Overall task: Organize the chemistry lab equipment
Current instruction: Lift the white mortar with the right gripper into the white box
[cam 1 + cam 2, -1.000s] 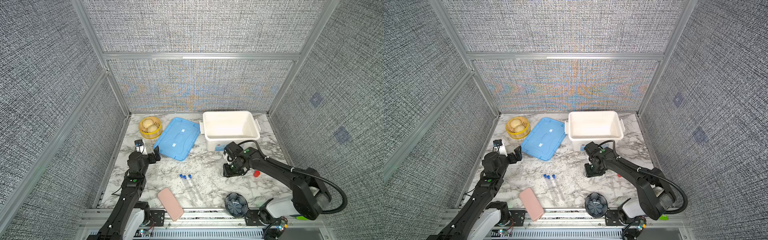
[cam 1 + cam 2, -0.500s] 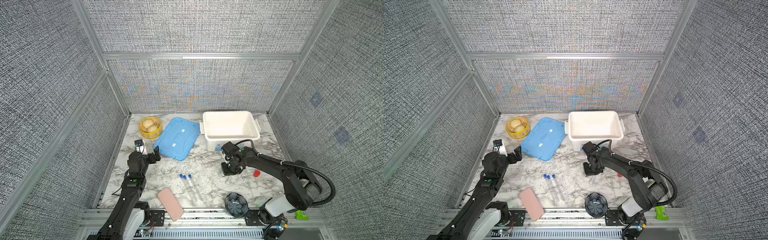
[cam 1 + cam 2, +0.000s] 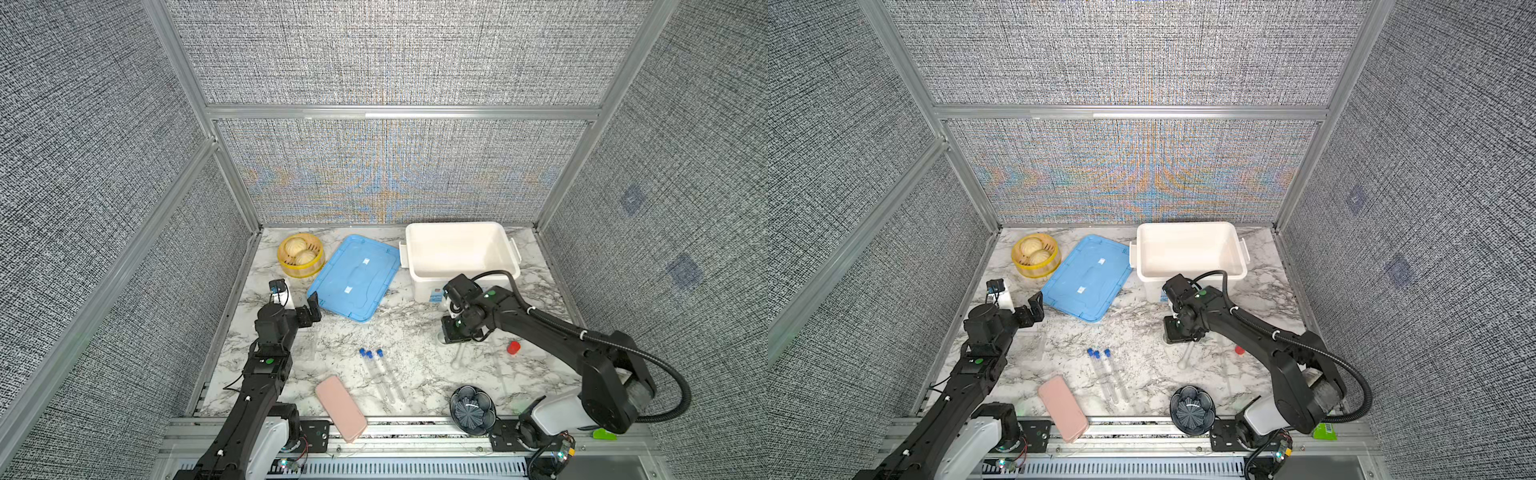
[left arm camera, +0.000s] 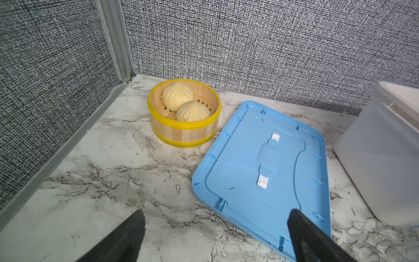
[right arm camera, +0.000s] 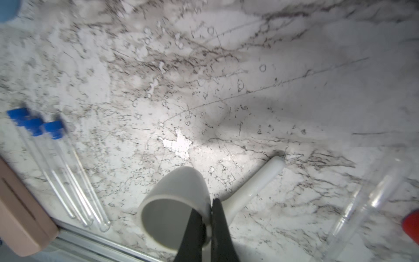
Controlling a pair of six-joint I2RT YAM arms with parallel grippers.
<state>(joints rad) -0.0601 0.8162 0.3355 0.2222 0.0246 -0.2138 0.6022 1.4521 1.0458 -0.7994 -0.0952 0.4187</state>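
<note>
**Right fingers pinched on bowl rim; left arm open over bare table**

Right arm (image 3: 540, 328): reaches in from the near right corner. The forearm is long and low over the table (image 3: 415, 332), and the wrist bends down just in front of the white bin (image 3: 457, 253). Right fingers (image 5: 221, 229) are closed tight on the rim of the bowl (image 5: 172, 199), one inside the wall and one outside. The bowl is tilted, mouth toward the wrist camera. In both top views it is partly hidden under the wrist. Cannot tell whether its base touches the table.

Left arm (image 3: 266, 374): rises from the near left corner, with the wrist roughly level and aimed toward the blue lid (image 3: 353, 278). Left fingers (image 4: 310, 240) are spread wide with nothing between them.

Materials, shapes:
- Bowl: small, round, thick-walled, matte white.
- Pestle (image 5: 256, 188): matte white and club-shaped. It lies flat just beside the bowl, thicker end toward it.
- Tubes (image 5: 68, 172): three, thin and clear with round bottoms and blue caps. They lie side by side mid-table.
- Rack (image 3: 1030, 345): clear plastic, faint against the table, beside the left arm.
- Table: glossy white marble pattern with grey veins.
- Lid: flat rounded rectangle with a ribbed edge.
- Pink case (image 3: 340, 409): flat with rounded corners, at the near edge.
- Steamer basket (image 4: 183, 133): yellow bands and wooden slats, with two pleated buns inside.
</note>
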